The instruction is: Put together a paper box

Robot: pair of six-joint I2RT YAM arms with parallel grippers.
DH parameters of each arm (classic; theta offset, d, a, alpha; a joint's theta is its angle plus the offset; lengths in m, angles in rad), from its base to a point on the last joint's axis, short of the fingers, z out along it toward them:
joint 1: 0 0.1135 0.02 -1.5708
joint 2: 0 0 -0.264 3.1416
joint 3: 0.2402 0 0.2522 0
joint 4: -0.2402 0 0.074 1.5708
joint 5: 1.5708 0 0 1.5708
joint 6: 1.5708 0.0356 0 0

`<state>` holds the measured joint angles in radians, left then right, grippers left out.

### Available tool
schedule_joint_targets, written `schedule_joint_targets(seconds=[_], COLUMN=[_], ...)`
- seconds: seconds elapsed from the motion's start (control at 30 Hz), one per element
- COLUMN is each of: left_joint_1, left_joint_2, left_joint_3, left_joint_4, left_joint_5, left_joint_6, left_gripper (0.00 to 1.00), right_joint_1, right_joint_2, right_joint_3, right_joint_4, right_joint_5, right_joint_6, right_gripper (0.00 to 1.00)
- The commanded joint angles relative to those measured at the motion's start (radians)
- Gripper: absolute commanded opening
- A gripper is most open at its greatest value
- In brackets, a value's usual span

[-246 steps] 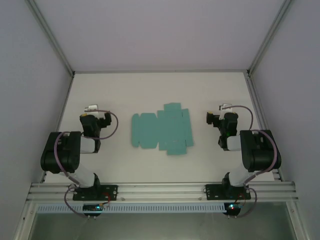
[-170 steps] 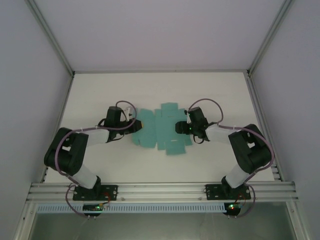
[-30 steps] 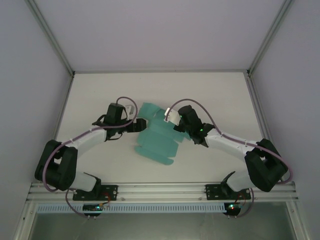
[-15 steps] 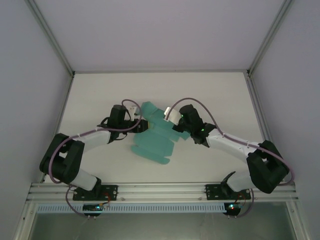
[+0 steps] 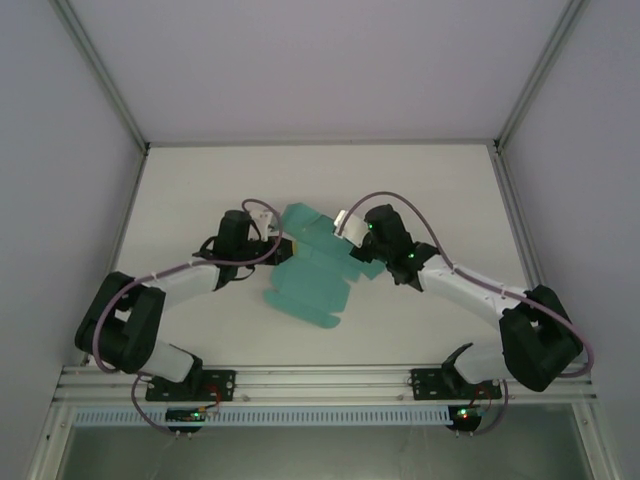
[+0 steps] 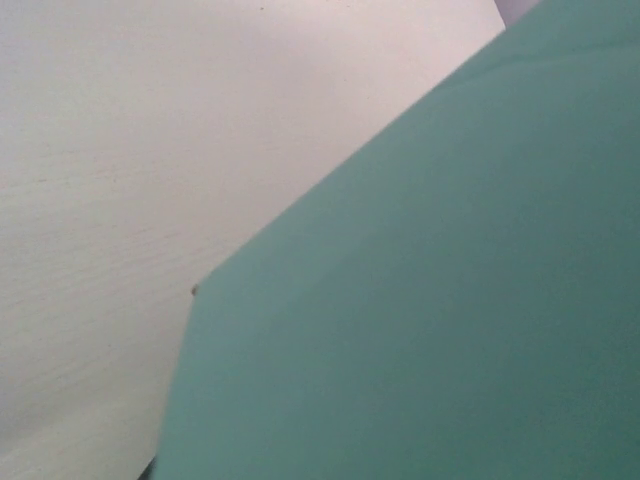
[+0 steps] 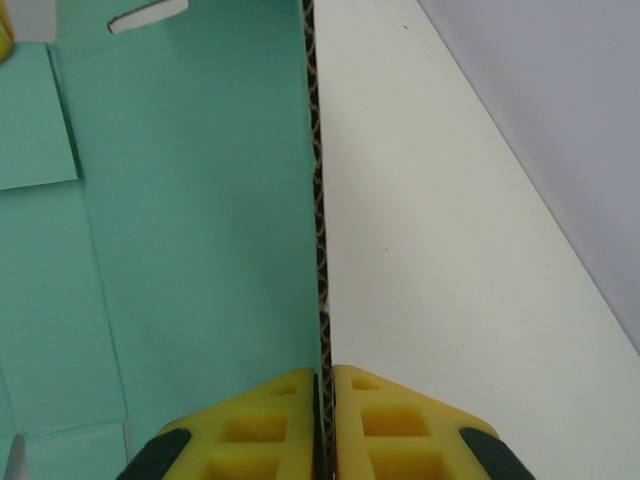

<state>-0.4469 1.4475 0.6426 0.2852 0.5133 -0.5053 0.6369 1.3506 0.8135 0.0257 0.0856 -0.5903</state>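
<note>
tabletop (image 5: 400, 340), near: open room between the arm bases and the card.
paper box (image 5: 308, 282): unfolded teal sheet, mid-tabletop between both hands, long axis roughly near-to-far.
right hand (image 7: 322, 372): yellow pads (image 7: 262, 420) pinched tight on the sheet's right edge.
left hand (image 5: 277, 248): at the sheet's left edge; grip cannot be told.
tabletop, far: open room to the back edge.

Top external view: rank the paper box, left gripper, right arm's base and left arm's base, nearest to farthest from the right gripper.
1. paper box, clamped in the right gripper
2. left gripper, across the box, left side
3. right arm's base, near edge, right
4. left arm's base, near edge, left
</note>
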Motion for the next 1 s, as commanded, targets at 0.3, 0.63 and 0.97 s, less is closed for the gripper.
schedule_joint_targets(seconds=[0.3, 0.63, 0.97], left_joint_1=[0.009, 0.008, 0.146], left_joint_2=[-0.055, -0.072, -0.244], left_joint_3=[-0.025, 0.04, 0.06], left_joint_4=[-0.009, -0.151, -0.44], left_joint_5=[0.033, -0.041, -0.266], left_joint_6=[0.06, 0.099, 0.067], left_gripper=[0.0, 0.67, 0.99], right_joint_1=[-0.104, -0.047, 0.072], right_joint_2=[-0.002, 0.08, 0.187], right_joint_3=[0.053, 0.076, -0.005], right_joint_4=[-0.196, -0.09, 0.538], right_joint_5=[-0.068, 0.192, 0.605], right_joint_6=[0.012, -0.064, -0.608], right_gripper=[0.08, 0.0, 0.0])
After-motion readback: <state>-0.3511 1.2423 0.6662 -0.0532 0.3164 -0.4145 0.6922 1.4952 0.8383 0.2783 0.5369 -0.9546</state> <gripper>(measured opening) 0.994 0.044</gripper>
